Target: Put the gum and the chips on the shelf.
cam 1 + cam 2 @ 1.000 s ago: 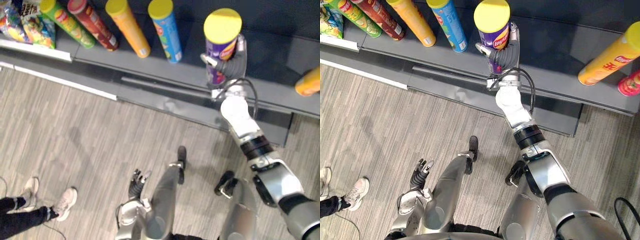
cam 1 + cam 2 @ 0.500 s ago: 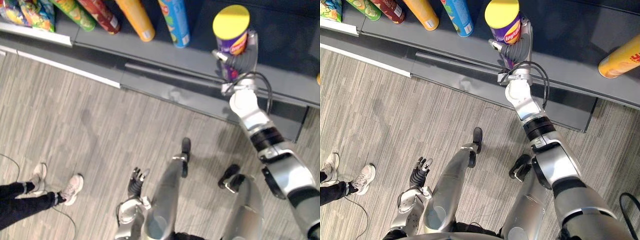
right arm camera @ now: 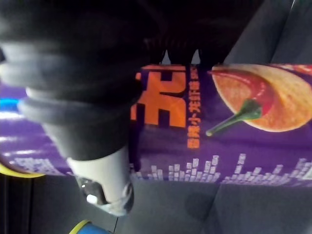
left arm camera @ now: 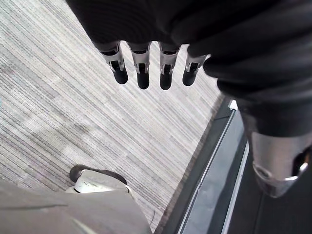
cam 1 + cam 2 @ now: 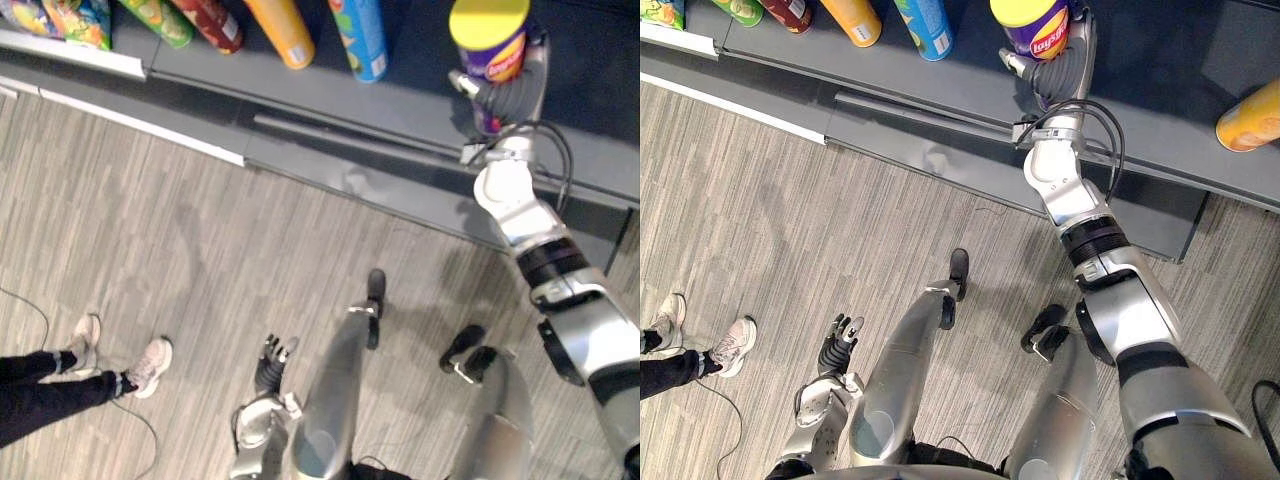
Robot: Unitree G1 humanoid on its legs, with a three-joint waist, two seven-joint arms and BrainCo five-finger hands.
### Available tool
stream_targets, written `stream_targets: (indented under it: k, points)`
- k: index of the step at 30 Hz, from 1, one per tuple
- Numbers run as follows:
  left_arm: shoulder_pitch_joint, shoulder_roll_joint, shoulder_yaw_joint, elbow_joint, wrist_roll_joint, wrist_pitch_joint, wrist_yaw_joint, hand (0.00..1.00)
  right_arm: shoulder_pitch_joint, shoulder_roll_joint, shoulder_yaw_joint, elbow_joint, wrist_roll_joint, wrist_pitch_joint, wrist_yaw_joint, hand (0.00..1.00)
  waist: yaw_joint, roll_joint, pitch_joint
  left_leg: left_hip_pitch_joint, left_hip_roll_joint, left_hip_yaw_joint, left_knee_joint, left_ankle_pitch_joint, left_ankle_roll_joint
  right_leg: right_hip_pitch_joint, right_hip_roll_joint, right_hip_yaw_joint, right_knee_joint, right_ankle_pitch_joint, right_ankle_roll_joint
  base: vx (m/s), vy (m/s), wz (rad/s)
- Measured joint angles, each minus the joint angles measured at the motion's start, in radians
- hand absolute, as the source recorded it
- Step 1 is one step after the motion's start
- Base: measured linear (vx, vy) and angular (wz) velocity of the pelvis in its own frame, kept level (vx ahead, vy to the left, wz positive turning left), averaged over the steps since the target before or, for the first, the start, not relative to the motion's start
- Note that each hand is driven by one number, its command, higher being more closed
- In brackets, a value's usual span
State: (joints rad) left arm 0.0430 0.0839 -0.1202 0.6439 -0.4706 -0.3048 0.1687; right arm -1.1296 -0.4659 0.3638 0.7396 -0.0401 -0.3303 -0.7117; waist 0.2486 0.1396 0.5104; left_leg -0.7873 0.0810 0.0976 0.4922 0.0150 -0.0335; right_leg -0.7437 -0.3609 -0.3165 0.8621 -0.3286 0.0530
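Observation:
A purple chips can (image 5: 489, 42) with a yellow lid stands upright over the dark shelf (image 5: 400, 100), to the right of the other cans. My right hand (image 5: 510, 98) is shut on its upper-middle part, fingers and thumb wrapped round it. The right wrist view shows the purple can (image 3: 219, 126) close against the palm, with the thumb (image 3: 102, 180) beside it. The can's lower end shows below the hand. My left hand (image 5: 272, 365) hangs low over the floor, its fingers (image 4: 141, 73) relaxed and holding nothing.
Orange (image 5: 283, 30), blue (image 5: 360, 35), red and green cans stand in a row on the shelf's left part, with snack bags (image 5: 60, 15) beyond them. Another orange can (image 5: 1250, 115) is at the right. A person's legs and shoes (image 5: 150, 365) are at the lower left.
The whole picture has shifted, so the camera has moved. My right hand keeps its hold on the purple can over the shelf. The left hand hangs as before.

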Motion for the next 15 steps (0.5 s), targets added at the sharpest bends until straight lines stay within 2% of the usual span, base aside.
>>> stream_targets:
  k: [7, 12, 13, 15]
  points:
    - [0.0, 0.0, -0.002, 0.008, -0.027, -0.006, -0.001, 0.0, -0.03, -0.01, 0.007, 0.035, 0.002, -0.003, -0.011, 1.0, 0.002, 0.0, 0.0, -0.01, 0.0, -0.001, 0.008, -0.002, -0.001, -0.007, -0.001, -0.001, 0.003, 0.0, 0.0, 0.02, -0.052, 0.01]
    - [0.0, -0.001, -0.002, 0.023, -0.029, -0.014, -0.001, 0.0, -0.056, -0.013, 0.02, 0.062, 0.005, -0.029, -0.028, 1.0, 0.002, 0.0, 0.0, -0.033, 0.002, 0.003, 0.02, -0.008, 0.001, -0.034, -0.003, 0.007, 0.014, -0.002, -0.002, 0.0, -0.049, -0.02]
    - [0.0, -0.001, -0.002, 0.027, -0.03, -0.014, -0.001, 0.0, -0.056, -0.014, 0.022, 0.062, 0.009, -0.032, -0.03, 0.0, 0.002, 0.0, 0.0, -0.033, 0.002, 0.005, 0.02, -0.008, 0.001, -0.035, -0.003, 0.009, 0.014, -0.002, -0.002, 0.01, -0.045, -0.02]
    - [0.0, -0.001, -0.002, 0.037, -0.03, -0.014, -0.001, 0.0, -0.056, -0.018, 0.032, 0.063, 0.015, -0.035, -0.03, 0.0, 0.002, 0.0, 0.0, -0.032, 0.002, 0.006, 0.022, -0.008, 0.001, -0.035, -0.003, 0.011, 0.014, -0.002, -0.001, 0.02, -0.043, -0.02]
